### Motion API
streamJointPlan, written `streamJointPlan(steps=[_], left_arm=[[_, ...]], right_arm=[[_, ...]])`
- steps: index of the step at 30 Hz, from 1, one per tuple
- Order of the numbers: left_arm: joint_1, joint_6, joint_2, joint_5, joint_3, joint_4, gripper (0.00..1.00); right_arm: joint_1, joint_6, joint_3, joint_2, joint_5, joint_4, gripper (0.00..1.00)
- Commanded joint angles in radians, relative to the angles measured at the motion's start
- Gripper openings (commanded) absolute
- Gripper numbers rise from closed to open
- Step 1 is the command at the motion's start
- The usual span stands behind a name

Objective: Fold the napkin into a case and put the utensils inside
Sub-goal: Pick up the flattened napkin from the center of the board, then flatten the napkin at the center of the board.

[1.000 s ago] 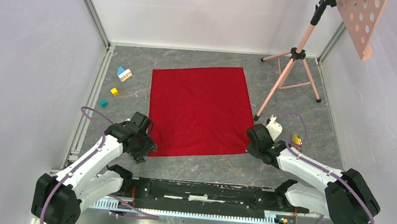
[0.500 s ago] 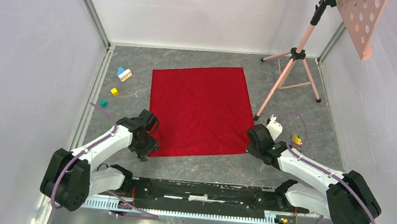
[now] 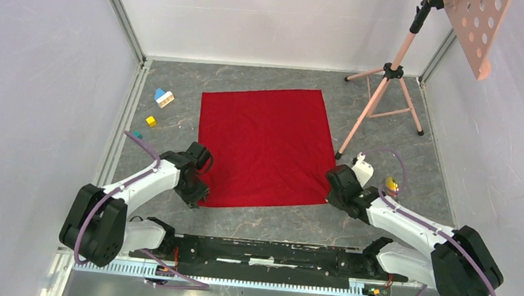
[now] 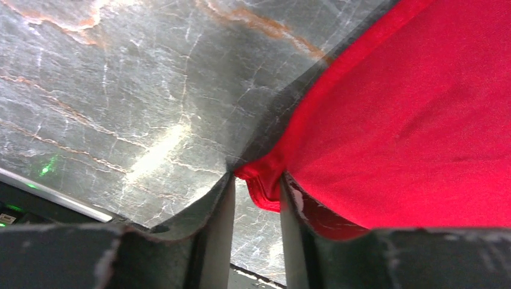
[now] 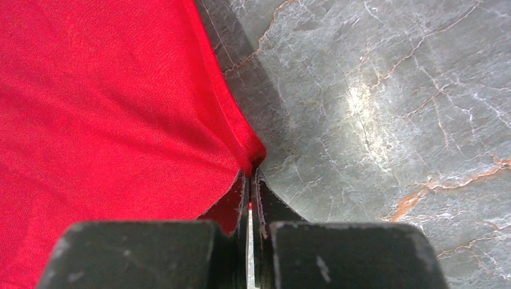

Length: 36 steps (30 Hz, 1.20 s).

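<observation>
The napkin (image 3: 263,144) is lying flat mid-tabletop (image 3: 388,141). We are pinching its near right corner tight in our right gripper (image 5: 250,177) and closing our left gripper (image 4: 257,184) astride its near left corner. White walls (image 3: 270,20) are enclosing the grey marble.

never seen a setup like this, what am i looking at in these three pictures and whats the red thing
It is a robot with two white and black arms bolted at the near edge of a grey marble-patterned table. The wide picture looks down from above and behind them. The two close-ups come from a camera on each wrist. The red thing is a flat bright red cloth napkin, spread out in the middle. Small coloured toy blocks lie to its left and a pink tripod stand is to its right. The right end effector, a two-fingered pincer, is shut on the napkin's near right corner. The left end effector has its jaws apart around the near left corner, not yet pinching it.
</observation>
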Motion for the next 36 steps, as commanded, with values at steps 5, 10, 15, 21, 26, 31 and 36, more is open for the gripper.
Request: streamJointPlan(steps=[5, 10, 15, 21, 26, 31, 36], left_arm=[[0.027, 0.035, 0.066, -0.056, 0.001, 0.127, 0.08], [0.035, 0.135, -0.058, -0.053, 0.092, 0.073, 0.02], [0.041, 0.341, -0.26, 0.037, 0.268, 0.029, 0.02], [0.041, 0.567, -0.432, 0.165, 0.666, -0.064, 0.02], [0.042, 0.682, -0.531, 0.249, 0.965, -0.011, 0.02], [0.041, 0.706, -0.558, 0.17, 1.061, 0.128, 0.02], [0.042, 0.681, -0.426, -0.106, 1.046, 0.125, 0.02]], right_arm=[[-0.003, -0.038, 0.033, -0.024, 0.029, -0.016, 0.0], [-0.004, -0.278, 0.063, -0.085, -0.026, 0.088, 0.0], [-0.003, -0.602, 0.123, -0.262, -0.221, 0.226, 0.0], [-0.002, -0.712, 0.234, -0.56, -0.616, 0.393, 0.0], [-0.001, -0.589, 0.352, -0.655, -0.802, 0.574, 0.01], [-0.001, -0.546, 0.4, -0.628, -0.793, 0.7, 0.0], [-0.001, -0.635, 0.391, -0.525, -0.331, 0.545, 0.0]])
